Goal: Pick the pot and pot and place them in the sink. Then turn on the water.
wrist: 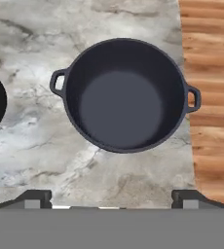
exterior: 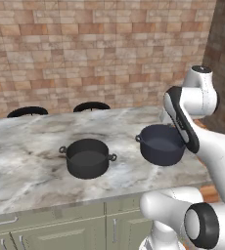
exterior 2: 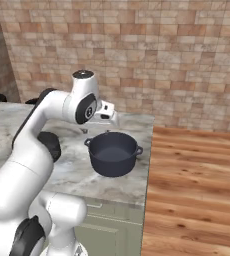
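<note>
Your end effector (wrist: 111,198) hangs above the tabletop (exterior: 26,161) with its jaws spread wide and nothing between them, looking straight down on the navy pot (wrist: 122,95). Nothing of the task is done yet, as far as you can see: the black pot (exterior: 87,157) sits near the middle of the marble and the navy pot rests near the corner beside the wooden floor (exterior 2: 197,190). Both pots remain to be carried to the sink, then the water turned on.
</note>
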Motion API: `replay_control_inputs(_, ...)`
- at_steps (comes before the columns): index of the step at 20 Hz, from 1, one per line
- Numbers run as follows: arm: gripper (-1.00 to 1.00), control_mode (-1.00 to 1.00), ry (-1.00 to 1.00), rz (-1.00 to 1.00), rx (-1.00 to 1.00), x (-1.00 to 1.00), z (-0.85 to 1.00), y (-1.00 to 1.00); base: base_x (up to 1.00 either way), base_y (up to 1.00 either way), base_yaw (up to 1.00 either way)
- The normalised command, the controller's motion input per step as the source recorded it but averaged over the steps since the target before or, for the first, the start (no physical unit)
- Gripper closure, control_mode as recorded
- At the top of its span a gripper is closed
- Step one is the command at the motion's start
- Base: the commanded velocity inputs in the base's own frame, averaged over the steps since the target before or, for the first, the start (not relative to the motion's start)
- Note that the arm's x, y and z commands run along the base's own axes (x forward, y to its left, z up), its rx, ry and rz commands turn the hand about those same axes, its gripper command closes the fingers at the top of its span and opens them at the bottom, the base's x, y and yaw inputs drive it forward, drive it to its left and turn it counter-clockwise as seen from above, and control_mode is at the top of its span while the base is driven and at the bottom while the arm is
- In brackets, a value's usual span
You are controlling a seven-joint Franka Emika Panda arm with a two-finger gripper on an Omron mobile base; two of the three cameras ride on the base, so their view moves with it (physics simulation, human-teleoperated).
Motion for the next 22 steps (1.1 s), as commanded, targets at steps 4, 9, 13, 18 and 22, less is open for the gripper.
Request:
replay_control_inputs(4, -1.00, -1.00, 0.17, -0.06, -0.01, 0.18, -0.16, -0.86, 0.00, 0.00, 0.00)
replay_control_inputs(9, -1.00, -1.00, 0.20, -0.22, 0.00, 0.32, -0.19, -0.53, 0.00, 0.00, 0.00)
replay_control_inputs(13, -1.00, -1.00, 0.17, -0.17, 0.00, 0.40, -0.07, -0.06, 0.00, 0.00, 0.00)
replay_control_inputs(18, -1.00, -1.00, 0.07, -0.08, 0.00, 0.28, -0.21, -0.01, 0.00, 0.00, 0.00)
replay_control_inputs(22, -1.00, -1.00, 0.01, -0.03, 0.00, 0.05, -0.13, -0.10, 0.00, 0.00, 0.00)
